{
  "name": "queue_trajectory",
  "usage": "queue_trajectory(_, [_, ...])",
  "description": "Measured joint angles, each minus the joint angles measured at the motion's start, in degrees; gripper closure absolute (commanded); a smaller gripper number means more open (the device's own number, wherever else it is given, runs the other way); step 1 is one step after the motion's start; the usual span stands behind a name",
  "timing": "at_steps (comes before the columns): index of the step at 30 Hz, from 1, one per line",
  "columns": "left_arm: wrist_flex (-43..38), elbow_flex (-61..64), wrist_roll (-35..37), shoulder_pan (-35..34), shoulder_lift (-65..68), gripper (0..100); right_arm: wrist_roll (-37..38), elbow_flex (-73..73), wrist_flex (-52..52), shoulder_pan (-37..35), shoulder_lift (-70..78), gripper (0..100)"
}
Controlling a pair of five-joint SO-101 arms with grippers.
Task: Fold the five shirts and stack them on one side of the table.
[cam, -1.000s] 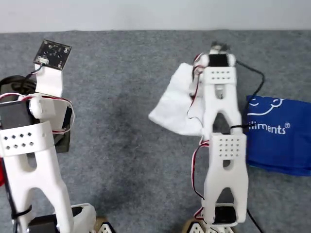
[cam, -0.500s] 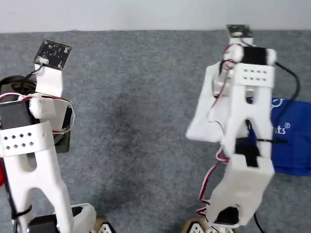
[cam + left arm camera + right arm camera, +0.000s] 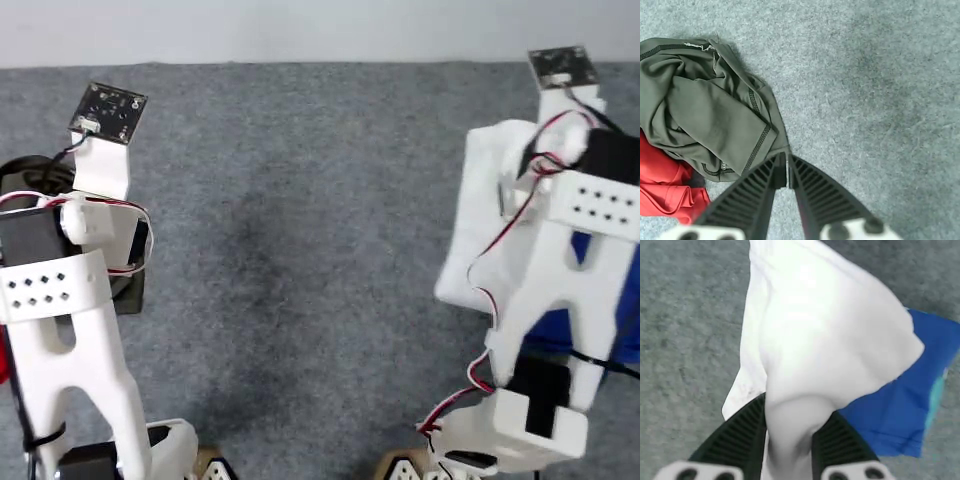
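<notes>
Grey felt-like table cover (image 3: 300,250), pale wall strip (image 3: 300,30) along the far edge. On the right side of the table the right gripper (image 3: 795,410) is clamped on a bunched fold of the white shirt (image 3: 830,330). Cloth fills the gap btwn the jaws, and the rest drapes away in a loose wedge. Beyond it lies the blue shirt (image 3: 895,425), folded flat on the cover. The white overlaps part of it in the wrist view, but can't tell if the two touch. In the high view the right arm (image 3: 560,300) covers much of both.

Left gripper (image 3: 786,162): jaws pressed together, nothing seen btwn them, tips right at the hem of a crumpled olive-grey shirt (image 3: 710,110). Touching or not, can't tell. A red shirt (image 3: 665,195) sits against the olive-grey one, also unfolded.

Handling, my read: the white shirt is light, limp, no stiffness. A single pinch lets the free layers sag, so the fold may open on set-down. Not fragile. On this nap it prob. drags rather than slides. Best hold is the thick folded edge, several layers at once, near its middle so both ends hang even. For the olive-grey and red ones, take a hem or seam, where stitching gives bulk.

Stage: prob. stacking white onto blue; the two by the left gripper not yet folded.
</notes>
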Motion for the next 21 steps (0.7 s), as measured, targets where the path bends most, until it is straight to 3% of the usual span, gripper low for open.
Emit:
queue_trajectory(15, [0.0,0.0,0.0,0.0,0.0,98,15.6,0.0,-0.4,16.8,6.6,99.0])
queue_trajectory(21, [0.0,0.0,0.0,0.0,0.0,98,20.7,0.0,-9.8,20.9,13.0,98.0])
